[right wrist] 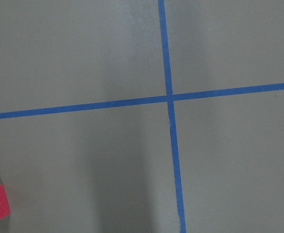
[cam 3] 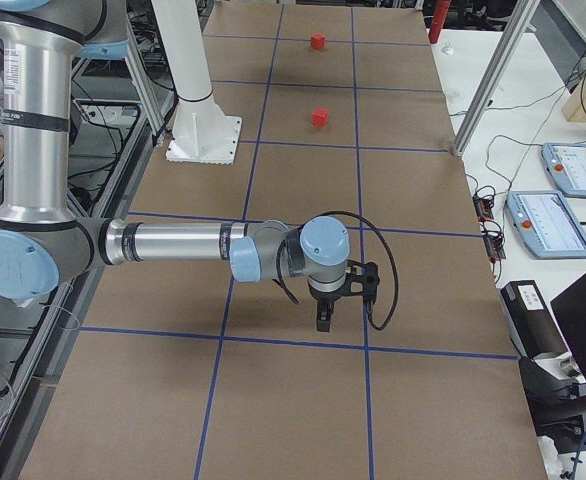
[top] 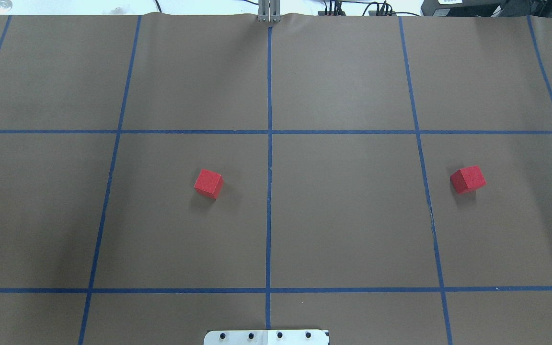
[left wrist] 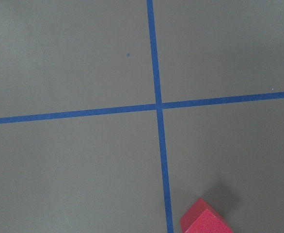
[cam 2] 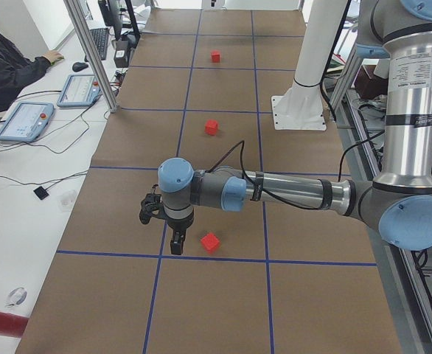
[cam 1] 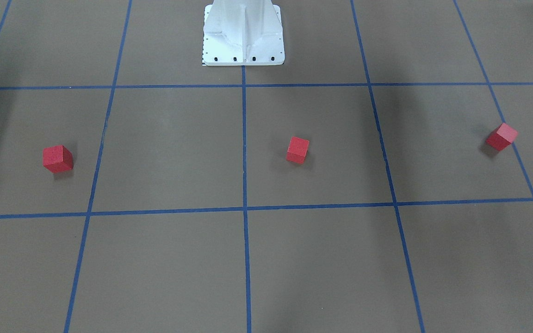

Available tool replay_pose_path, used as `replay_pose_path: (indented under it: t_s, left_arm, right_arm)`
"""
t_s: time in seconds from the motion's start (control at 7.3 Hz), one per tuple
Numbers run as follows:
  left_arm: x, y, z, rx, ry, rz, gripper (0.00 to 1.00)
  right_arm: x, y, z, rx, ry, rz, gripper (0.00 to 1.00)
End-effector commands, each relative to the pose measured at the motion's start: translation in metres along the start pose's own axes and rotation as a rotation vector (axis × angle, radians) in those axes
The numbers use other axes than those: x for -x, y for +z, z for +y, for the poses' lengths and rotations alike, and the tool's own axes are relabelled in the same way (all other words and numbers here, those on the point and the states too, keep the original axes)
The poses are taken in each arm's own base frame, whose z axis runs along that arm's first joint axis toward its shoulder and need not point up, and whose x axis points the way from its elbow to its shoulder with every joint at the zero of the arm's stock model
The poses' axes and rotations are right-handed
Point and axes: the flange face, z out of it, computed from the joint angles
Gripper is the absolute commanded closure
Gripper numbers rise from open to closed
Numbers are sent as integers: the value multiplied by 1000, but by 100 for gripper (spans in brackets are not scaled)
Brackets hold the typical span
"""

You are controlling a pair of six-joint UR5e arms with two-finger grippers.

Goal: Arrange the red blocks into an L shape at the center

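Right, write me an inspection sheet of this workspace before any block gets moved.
Surface: brown sheet with blue tape grid; center line bare.
Job's things: middle red block just to the robot's left of the center line, right red block and left red block far out; none touching, no L yet.
Clutter: nothing seen.
Grippers: left gripper hangs beside the left red block, right gripper near a grid crossing; open or shut cannot be told.
Cables: black cable loops at the right wrist, another at the left.
Surroundings: white pedestal, operator, tablets on the side benches.
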Motion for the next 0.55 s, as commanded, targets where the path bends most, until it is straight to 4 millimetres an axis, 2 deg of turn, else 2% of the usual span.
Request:
replay_pose_path:
  t_s: [0.0, 0.27, 0.41]
  left_arm:
    - [1, 0, 0, 0, 2, -2, 0]
    - [1, 0, 2, 1, -6, -2, 0]
    - [-9, -8, -8, -19, 16, 1, 0]
  right_arm:
    - [0, 0, 0, -2, -13, 2, 1]
    - [1, -1, -1, -4, -15, 0, 1]
    - [2, -2, -2, -8, -20, -1, 1]
